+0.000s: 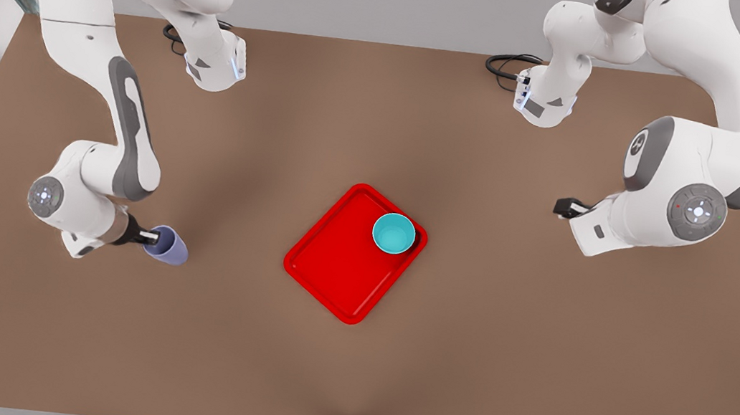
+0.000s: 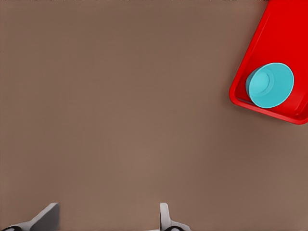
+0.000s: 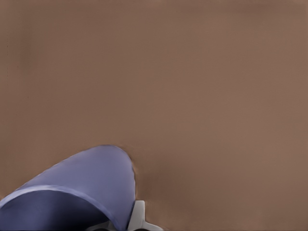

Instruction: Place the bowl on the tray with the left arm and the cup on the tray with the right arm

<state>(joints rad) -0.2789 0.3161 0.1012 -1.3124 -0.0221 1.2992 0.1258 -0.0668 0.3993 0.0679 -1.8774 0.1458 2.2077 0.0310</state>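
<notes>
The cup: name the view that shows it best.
Front view: the cup shows whole, tilted in the right gripper, far from the tray. The right wrist view shows just part of its wall and rim.

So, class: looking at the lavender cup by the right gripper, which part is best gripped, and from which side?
Grip the cup by its rim wall, one finger inside and one outside, coming from the front view's left, where the right gripper sits. The cup has no handle, its mouth is open, and the tray lies on its far side. The left gripper waits open.
</notes>
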